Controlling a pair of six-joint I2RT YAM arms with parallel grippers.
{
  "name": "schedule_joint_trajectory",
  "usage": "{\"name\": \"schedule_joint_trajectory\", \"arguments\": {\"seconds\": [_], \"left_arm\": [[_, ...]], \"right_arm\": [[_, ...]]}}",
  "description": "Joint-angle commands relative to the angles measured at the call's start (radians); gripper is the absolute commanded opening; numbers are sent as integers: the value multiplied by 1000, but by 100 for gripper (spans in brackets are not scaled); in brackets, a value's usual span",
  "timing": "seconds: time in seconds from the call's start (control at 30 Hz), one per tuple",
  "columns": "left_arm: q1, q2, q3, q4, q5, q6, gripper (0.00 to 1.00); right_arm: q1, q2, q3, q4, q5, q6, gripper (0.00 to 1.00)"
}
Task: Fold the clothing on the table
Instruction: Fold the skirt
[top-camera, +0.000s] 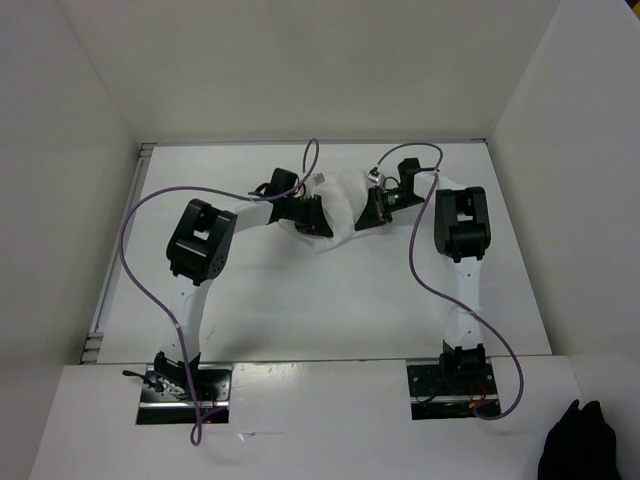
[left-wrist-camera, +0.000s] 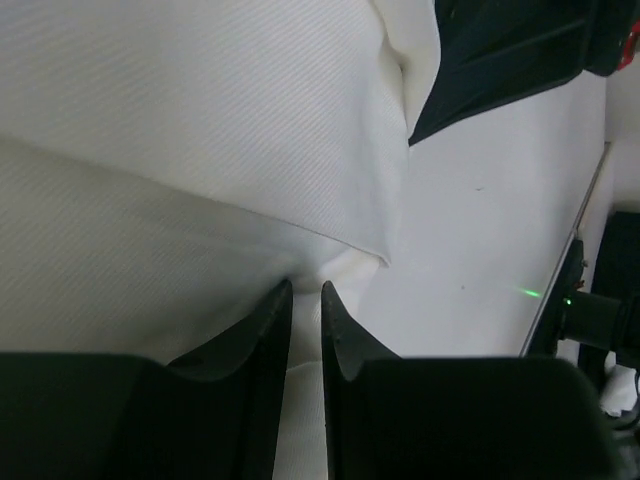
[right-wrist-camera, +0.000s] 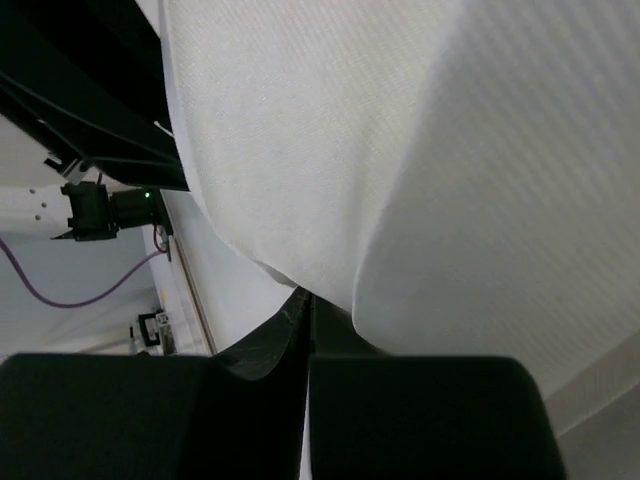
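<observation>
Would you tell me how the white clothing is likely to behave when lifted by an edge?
Probably floppy: the clothing sags in soft folds. Likely light: its ribbed fabric looks thin. It may slide on the smooth table.

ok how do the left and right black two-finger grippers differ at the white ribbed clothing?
Left gripper shows a narrow gap between its fingers; right gripper is shut, fingers touching. Left tips stop at a fold of the white ribbed clothing; right tips vanish under its edge. Both are black.
</observation>
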Motion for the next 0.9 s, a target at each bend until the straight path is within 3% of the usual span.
{"name": "schedule_joint_trajectory", "arguments": {"seconds": [0.0,0.07,0.13,0.17,0.2,0.23,0.3,0.43,0.53,0.57,0.7,0.8,0.87], "left_arm": [[2,-12,24,-26,-69,38,25],[2,-74,8,-26,-106,38,28],[2,-165,-11,-13,-131,29,33],[2,-198,-20,-13,-157,29,41],[-8,-265,-20,-13,-169,29,45],[-8,-300,-20,-13,-181,29,48],[-17,-397,-10,-59,-237,29,61],[-28,-566,-9,-116,-342,38,89],[-49,-698,-29,-209,-483,48,92],[-49,-760,-42,-270,-531,48,98],[-49,-971,-165,-372,-816,38,100],[-49,-1225,-328,-384,-918,28,100],[-49,-1314,-423,-394,-951,28,100]], "right_arm": [[8,-17,59,31,41,7,0],[8,-110,6,45,41,7,0],[8,-213,-72,91,56,7,16],[8,-332,-94,91,79,16,26],[8,-397,-118,111,133,16,40],[8,-466,-181,161,176,44,72],[8,-668,-229,194,313,91,99],[-26,-864,-258,112,380,82,99],[-77,-982,-301,64,380,53,99],[-86,-1016,-318,53,402,44,99],[-98,-1229,-442,41,533,13,99],[-98,-1472,-523,53,677,48,99],[-98,-1572,-589,74,734,79,99]]}}
